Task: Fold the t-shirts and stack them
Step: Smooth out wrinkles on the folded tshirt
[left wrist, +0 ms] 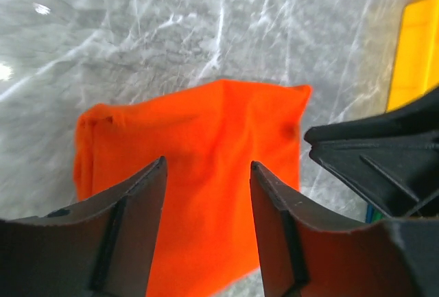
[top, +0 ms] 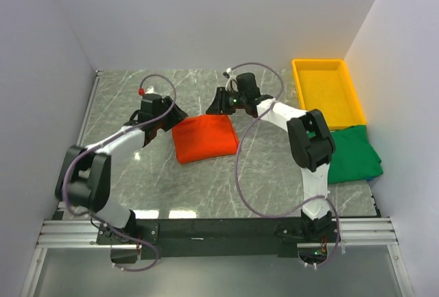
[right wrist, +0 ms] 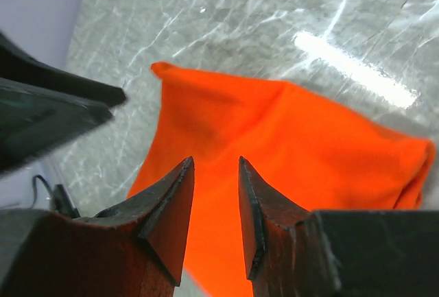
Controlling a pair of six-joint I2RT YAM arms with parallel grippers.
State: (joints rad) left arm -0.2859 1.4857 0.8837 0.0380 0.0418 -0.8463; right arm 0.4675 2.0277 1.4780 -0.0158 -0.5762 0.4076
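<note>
On the table [top: 206, 194], orange-red shirt [top: 204, 138] seems folded.

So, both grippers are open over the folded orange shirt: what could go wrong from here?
1. The left gripper and right gripper hang close over the orange shirt; a fingertip may snag it and undo the fold.
2. The green shirt lies folded at the right edge of the table beside the yellow tray, partly behind the right arm; grasping it cleanly there may be hard.
</note>
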